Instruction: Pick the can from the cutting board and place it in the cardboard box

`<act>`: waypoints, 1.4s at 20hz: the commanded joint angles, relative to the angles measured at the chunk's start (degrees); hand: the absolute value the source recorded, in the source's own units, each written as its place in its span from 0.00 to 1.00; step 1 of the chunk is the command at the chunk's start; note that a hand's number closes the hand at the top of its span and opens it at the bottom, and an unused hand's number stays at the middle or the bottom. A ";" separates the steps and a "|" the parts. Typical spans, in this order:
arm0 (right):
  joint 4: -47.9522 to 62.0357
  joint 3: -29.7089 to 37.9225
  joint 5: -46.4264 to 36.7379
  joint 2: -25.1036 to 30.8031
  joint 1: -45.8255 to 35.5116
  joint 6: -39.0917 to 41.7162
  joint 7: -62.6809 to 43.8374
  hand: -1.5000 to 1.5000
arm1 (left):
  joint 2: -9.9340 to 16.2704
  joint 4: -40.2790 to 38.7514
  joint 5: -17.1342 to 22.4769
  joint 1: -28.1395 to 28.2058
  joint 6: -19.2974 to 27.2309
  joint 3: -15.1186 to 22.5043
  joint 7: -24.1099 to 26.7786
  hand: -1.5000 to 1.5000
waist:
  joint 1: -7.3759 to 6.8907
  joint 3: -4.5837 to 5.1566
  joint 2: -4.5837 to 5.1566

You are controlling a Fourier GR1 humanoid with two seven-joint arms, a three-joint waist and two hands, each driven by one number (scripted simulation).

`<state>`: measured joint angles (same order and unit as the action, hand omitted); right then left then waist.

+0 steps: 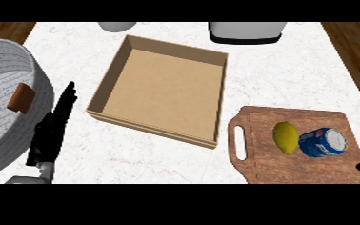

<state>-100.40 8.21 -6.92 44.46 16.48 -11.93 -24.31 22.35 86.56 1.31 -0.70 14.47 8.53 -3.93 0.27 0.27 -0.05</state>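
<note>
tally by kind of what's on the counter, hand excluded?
Containers: 2, open brown cardboard box, white woven basket
Boards: 1, brown wooden cutting board
Cans: 1, blue can
Fruit: 1, yellow lemon
White items cut off at the top edge: 2
Total: 7

Only a small part of the robot's body shows, at the lower left. The left robot hand [51, 131] is matte black, long and narrow, with slim fingers that taper to thin tips and look jointed in short segments. Below the hand, the wrist narrows into a short light grey cylinder, which joins the pale grey forearm [25, 179], smooth and rounded. At the right edge, a tiny black speck shows; what it is cannot be told.
</note>
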 commanded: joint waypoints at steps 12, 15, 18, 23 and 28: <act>-4.87 -11.88 -5.14 -2.79 -9.53 14.13 -28.95 0.00 | -4.00 -5.13 -2.81 -0.87 -1.54 -1.43 4.28 0.50 | -0.22 -0.25 0.11; -7.82 -11.18 -5.62 -4.49 -12.65 16.95 -35.37 0.00 | -0.89 0.98 -2.13 -0.49 -4.24 -4.09 -1.41 0.50 | -0.42 -0.26 0.04; -6.79 -7.91 -5.83 -4.79 -10.04 20.17 -33.43 0.00 | -3.48 1.18 -4.30 2.26 -3.14 -3.28 0.15 0.50 | -0.22 -0.27 0.01; -5.57 -8.47 -8.81 -8.43 -12.52 22.01 -35.97 0.00 | -2.43 2.11 -2.62 2.81 -7.04 -6.74 0.02 0.50 | -0.32 -0.26 0.02; 0.29 -10.21 -14.76 -12.84 -15.07 20.64 -32.74 0.00 | -6.94 0.89 -7.21 -1.10 -4.05 -4.10 -3.65 0.50 | -0.32 -0.27 0.08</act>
<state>-103.45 -1.92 -18.95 33.85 5.38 7.14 -55.48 17.95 88.88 -3.67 1.03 9.47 3.65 -5.27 -0.02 -0.01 -0.02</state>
